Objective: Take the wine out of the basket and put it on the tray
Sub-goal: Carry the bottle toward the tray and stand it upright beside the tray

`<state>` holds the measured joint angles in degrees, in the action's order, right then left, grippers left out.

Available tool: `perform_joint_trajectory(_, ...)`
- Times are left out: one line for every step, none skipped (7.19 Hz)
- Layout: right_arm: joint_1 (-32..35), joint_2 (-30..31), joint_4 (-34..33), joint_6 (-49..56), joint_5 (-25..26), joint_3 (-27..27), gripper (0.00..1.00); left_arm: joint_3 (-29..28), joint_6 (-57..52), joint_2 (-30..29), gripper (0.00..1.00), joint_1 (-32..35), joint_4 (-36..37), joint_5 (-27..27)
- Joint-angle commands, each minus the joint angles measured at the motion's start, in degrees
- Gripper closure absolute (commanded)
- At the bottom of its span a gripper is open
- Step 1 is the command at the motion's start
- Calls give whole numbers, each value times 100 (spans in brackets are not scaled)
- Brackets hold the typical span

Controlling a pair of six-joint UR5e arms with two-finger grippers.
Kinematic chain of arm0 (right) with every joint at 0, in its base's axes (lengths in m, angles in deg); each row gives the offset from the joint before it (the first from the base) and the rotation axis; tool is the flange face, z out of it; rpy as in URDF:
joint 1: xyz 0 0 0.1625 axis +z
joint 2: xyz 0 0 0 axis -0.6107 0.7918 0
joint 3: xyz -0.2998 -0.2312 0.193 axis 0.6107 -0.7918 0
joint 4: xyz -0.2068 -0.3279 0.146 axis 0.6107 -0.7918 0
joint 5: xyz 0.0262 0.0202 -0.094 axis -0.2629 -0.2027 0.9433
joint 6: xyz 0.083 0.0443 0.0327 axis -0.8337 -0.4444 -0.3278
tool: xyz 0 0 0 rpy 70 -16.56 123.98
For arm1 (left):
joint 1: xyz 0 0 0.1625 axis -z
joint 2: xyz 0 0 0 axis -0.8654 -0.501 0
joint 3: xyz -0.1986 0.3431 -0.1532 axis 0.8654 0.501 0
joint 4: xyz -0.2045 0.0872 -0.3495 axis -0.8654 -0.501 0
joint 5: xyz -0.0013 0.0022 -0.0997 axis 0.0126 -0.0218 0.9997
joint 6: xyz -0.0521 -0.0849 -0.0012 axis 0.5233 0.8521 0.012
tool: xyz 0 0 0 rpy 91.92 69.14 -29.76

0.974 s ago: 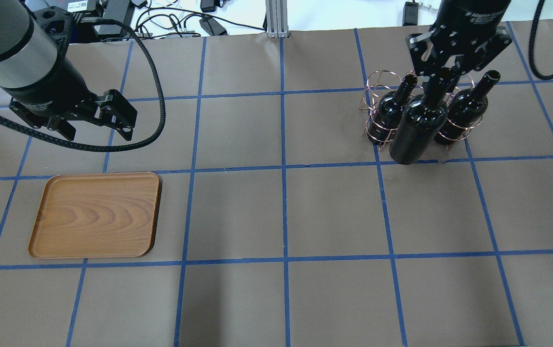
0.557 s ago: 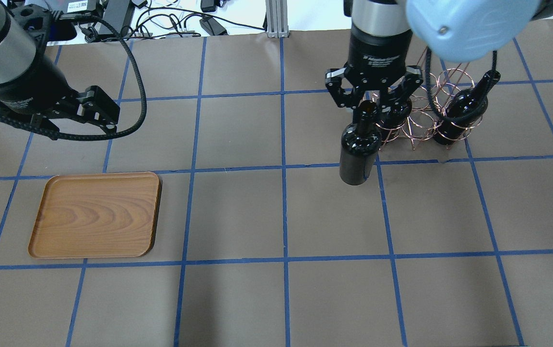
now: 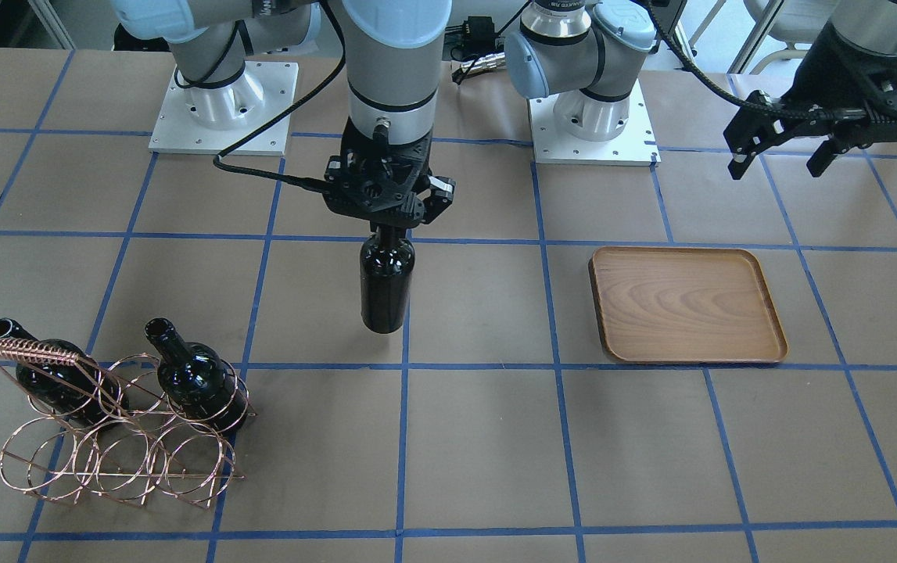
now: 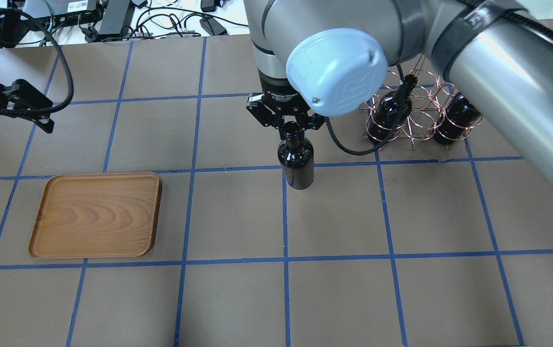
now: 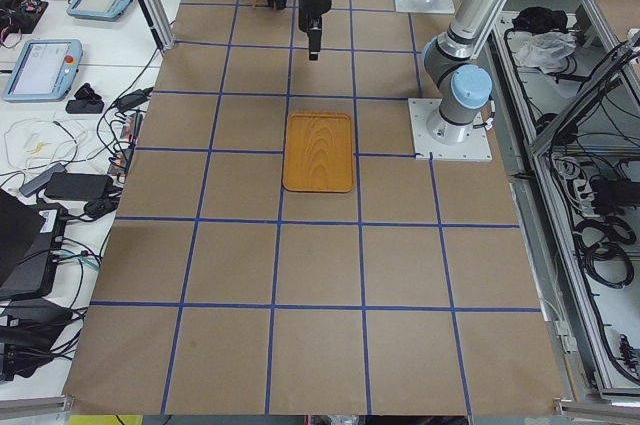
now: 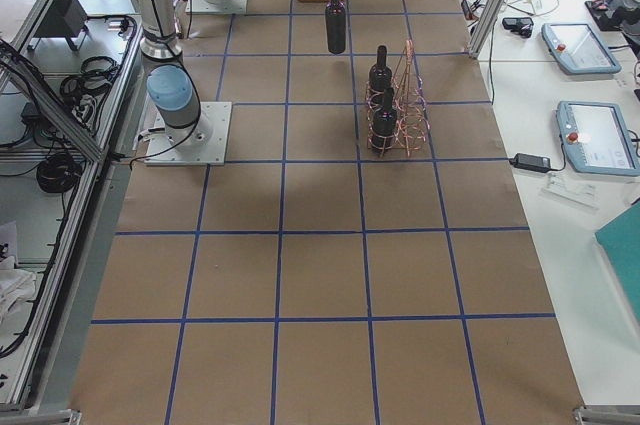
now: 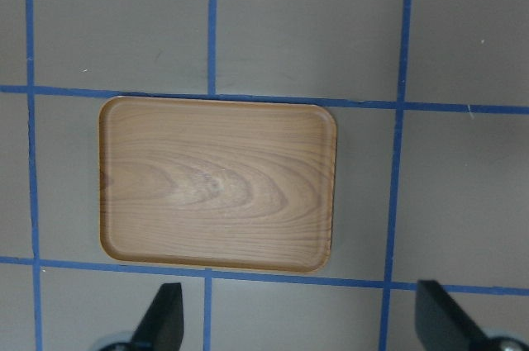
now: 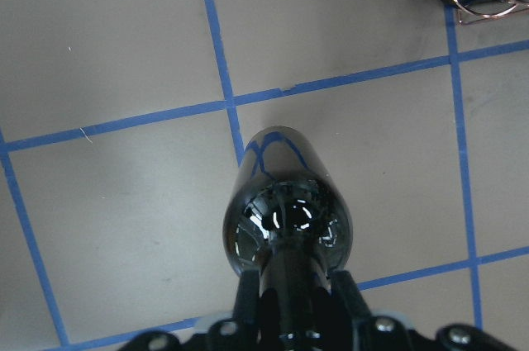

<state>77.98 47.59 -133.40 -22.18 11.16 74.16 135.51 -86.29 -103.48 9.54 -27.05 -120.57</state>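
While our right gripper [image 4: 289,126] clamps its neck, the wine [image 4: 296,166] hangs upright, mouth up, over mid-table, between the far-right basket [image 4: 421,108] and near-left tray [image 4: 95,214]; our left gripper [image 3: 776,166] gapes empty.

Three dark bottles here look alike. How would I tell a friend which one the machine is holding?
On the brown table with blue grid lines, find the copper wire basket, where two bottles stand in the rings. Between it and the wooden tray, the wine hangs upright from the right gripper, clamped at the neck. It alone is outside the basket.
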Motion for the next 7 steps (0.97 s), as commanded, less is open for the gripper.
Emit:
perform_joint_trajectory(486,-374,-337,-821,-88,-152,92,59,-216,44,0,-153,-208,-36)
perform_joint_trajectory(723,-541,-338,-1173,-88,-336,92,59,-216,44,0,-162,-280,-45)
perform_joint_trajectory(1038,-656,-338,-1646,-123,-381,92,59,-216,44,0,-153,-298,-45)
perform_joint_trajectory(1276,-675,-346,-2043,-245,-460,92,59,-216,35,0,-162,-289,-63)
perform_joint_trajectory(1488,-692,-347,-2377,-299,-548,92,59,-216,44,0,-162,-367,-341)
perform_joint_trajectory(1681,-692,-347,-2598,-377,-584,92,59,-224,44,0,-153,-368,-362)
perform_joint_trajectory(1848,-701,-347,-2687,-378,-584,92,59,-355,35,0,-162,-368,-379)
